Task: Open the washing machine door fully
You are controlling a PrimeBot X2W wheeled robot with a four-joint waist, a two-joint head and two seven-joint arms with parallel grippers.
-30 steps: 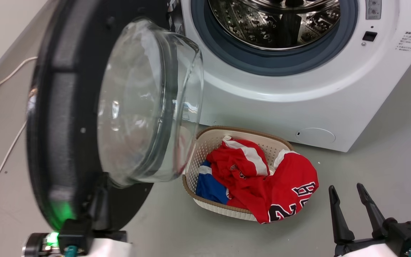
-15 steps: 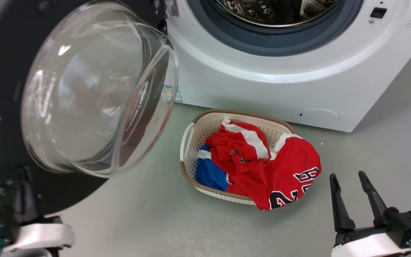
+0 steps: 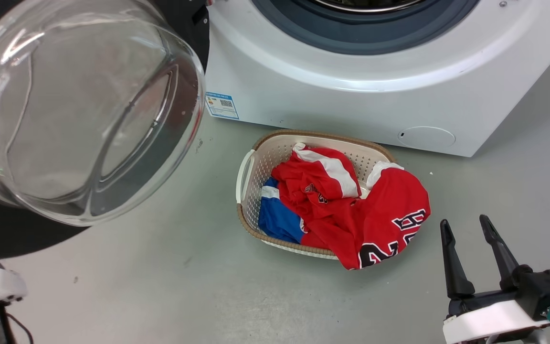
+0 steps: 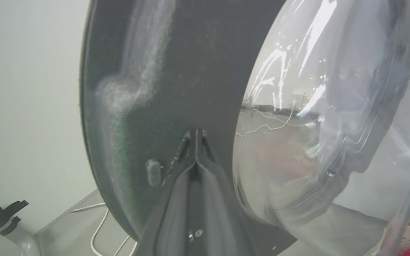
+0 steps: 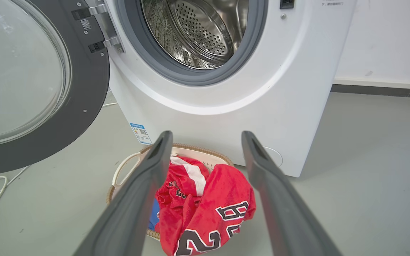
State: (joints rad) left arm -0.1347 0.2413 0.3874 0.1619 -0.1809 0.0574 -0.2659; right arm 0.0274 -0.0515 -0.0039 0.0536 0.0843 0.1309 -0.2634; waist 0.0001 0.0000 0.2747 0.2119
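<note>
Your door (image 3: pixel 79 114) stands wide open, hinged at the washer's (image 3: pixel 351 95) 9 o'clock side, and takes up the head view from 8 to 11 o'clock. Its clear glass bowl bulges out toward you, streaked with reflections, and is set in a broad glossy black rim (image 3: pixel 12 234). Your left gripper (image 4: pixel 195 137) has its fingers pressed together, tips against that rim.

At 12 o'clock the washer shows a grey gasket (image 5: pixel 176 71) round the perforated steel drum (image 5: pixel 198 32). A blue label (image 3: pixel 221 105) sits at its 7 o'clock corner and a round flap (image 3: pixel 426 137) at 5.

Just in front of it on the floor sits a basket (image 3: pixel 245 167) holding a red jersey (image 3: pixel 375 220) and a blue garment (image 3: pixel 277 222). At 4 o'clock your right gripper (image 3: pixel 463 220) hovers spread wide, empty.
</note>
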